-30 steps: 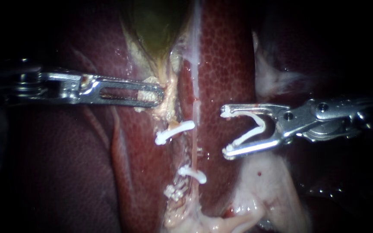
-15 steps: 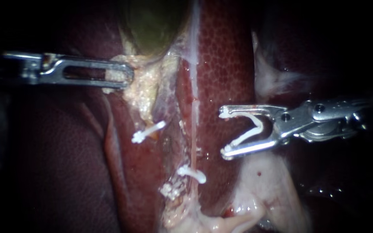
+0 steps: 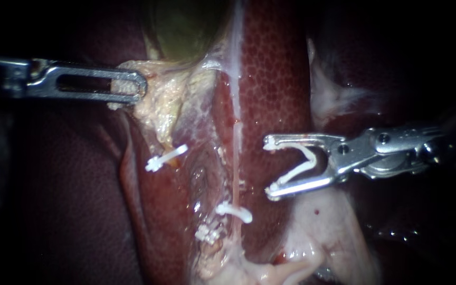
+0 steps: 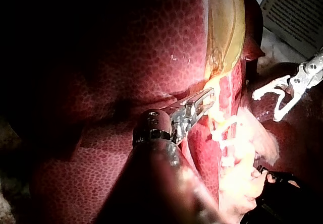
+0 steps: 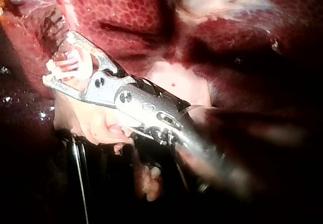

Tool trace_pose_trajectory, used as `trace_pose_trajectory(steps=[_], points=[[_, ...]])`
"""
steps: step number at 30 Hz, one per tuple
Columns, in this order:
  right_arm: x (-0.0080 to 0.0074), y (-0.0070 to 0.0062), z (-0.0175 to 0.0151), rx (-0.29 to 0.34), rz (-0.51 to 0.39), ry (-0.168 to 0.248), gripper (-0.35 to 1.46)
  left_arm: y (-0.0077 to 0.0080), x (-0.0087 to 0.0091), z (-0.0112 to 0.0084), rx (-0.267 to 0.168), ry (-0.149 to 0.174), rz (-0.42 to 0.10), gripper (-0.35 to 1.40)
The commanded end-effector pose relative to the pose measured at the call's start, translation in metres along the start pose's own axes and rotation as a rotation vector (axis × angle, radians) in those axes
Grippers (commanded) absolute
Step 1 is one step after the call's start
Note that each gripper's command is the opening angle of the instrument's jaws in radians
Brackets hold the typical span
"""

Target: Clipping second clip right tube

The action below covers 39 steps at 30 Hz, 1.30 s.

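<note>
The step in hand seems to be the approach. My right instrument (image 3: 269,167) hangs just beside the right tube (image 3: 236,158), not around it; its pincer stands wide apart and carries an open white clip (image 3: 304,163), which touches both halves. The tube is thin and pale; it runs down over the liver (image 3: 275,79) and bears one closed clip (image 3: 234,211) lower down. My left instrument (image 3: 135,87) has its pincer clamped on pale tissue (image 3: 159,100) under the gallbladder (image 3: 186,26), holding it out to the side.

I judge that the next move calls for a short advance, so that the tube lies between the legs of the open white clip, above the closed clip, before any closing.

The endoscope view shows the gap between the tips and the tube; in the right wrist view I cannot tell this gap; the left wrist view shows the grasp on the pale tissue from close.
</note>
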Motion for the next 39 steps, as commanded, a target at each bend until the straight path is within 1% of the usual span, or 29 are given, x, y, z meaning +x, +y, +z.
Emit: trace_pose_trajectory(steps=[1, 3, 6, 10, 12, 15, 23, 30, 37, 39], points=[[-0.0006, -0.0001, 0.0004, 0.002, 0.011, -0.01, 0.6, 0.0, 0.0, 0.0, 0.0, 0.0, 0.0, -0.35], [-0.002, 0.0002, 0.0011, 0.004, 0.033, -0.022, 0.6, 0.0, 0.0, 0.0, 0.0, 0.0, 0.0, -0.35], [-0.0046, 0.0009, 0.0026, 0.009, 0.073, -0.041, 0.6, 0.0, 0.0001, 0.0, 0.0, 0.0, 0.001, -0.35], [-0.007, 0.0015, 0.0042, 0.01, 0.114, -0.055, 0.59, 0.0, 0.0001, 0.0001, -0.001, 0.0, 0.001, -0.35], [-0.008, 0.0018, 0.0048, 0.009, 0.126, -0.062, 0.59, 0.0001, 0.0002, 0.0001, -0.001, -0.001, 0.001, -0.35], [-0.0089, 0.0021, 0.0056, 0.003, 0.151, -0.065, 0.59, 0.0001, 0.0003, 0.0001, -0.001, -0.001, 0.001, -0.35], [-0.0098, 0.0028, 0.007, -0.002, 0.2, -0.064, 0.59, 0.0, 0.0004, 0.0002, -0.002, -0.002, 0.002, -0.35], [-0.0106, 0.0027, 0.0091, 0.017, 0.24, -0.07, 0.58, 0.0, 0.0005, 0.0003, -0.003, -0.003, 0.002, -0.35], [-0.0112, 0.0027, 0.0106, 0.053, 0.281, -0.049, 0.56, 0.0, 0.0006, 0.0003, -0.004, -0.003, 0.003, -0.35], [-0.0112, 0.0027, 0.0107, 0.06, 0.29, -0.05, 0.53, 0.0, 0.0006, 0.0003, -0.004, -0.003, 0.003, -0.35]])
